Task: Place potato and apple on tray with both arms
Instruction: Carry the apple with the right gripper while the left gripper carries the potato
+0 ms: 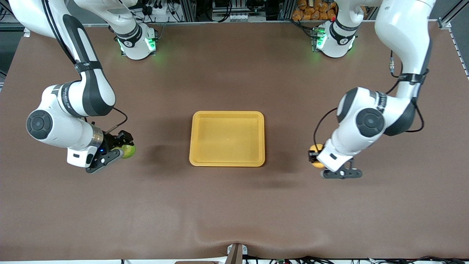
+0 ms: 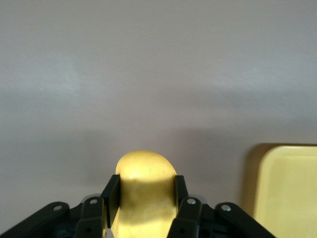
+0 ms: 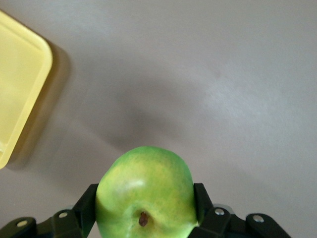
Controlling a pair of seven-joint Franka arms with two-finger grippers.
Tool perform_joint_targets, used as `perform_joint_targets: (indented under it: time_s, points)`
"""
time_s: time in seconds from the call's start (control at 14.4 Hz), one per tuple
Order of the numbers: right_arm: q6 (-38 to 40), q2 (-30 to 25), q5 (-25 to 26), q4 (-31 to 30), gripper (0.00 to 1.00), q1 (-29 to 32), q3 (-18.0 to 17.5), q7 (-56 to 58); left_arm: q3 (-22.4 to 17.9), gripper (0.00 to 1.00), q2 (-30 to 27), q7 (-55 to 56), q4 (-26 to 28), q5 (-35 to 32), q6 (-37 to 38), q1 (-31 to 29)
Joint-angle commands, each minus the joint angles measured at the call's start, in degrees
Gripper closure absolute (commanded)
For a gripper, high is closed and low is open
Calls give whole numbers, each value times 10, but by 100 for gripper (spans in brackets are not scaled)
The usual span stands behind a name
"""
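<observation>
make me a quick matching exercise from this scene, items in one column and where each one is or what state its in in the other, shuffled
Column 1:
1. potato
2. apple
3. tray
4. table

Column 2:
A. clamped in the right gripper, over the right arm's end of the table
B. brown surface under everything
C. clamped in the left gripper, over the left arm's end of the table
D. lying between the two grippers with nothing in it

Right pairs: 1-C, 2-A, 3-D, 4-B
</observation>
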State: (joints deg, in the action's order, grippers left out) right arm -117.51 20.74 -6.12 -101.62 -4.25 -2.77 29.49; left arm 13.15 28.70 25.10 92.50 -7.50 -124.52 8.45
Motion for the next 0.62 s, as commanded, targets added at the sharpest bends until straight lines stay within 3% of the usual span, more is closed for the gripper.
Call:
perform_joint_targets:
  time_s: [0.0,0.35,0.55]
  points:
    - [5,-5,-12,13,100,-5,-6,51,-5,100,20,56,-31,-1,15,42]
    - [-1,-3,-16,26,100,-20,-12,94,-6,100,57,116,-49,-1,14,82]
    - [-1,-1,-61,39,100,-15,-13,198,-9,100,77,165,-71,-2,14,119]
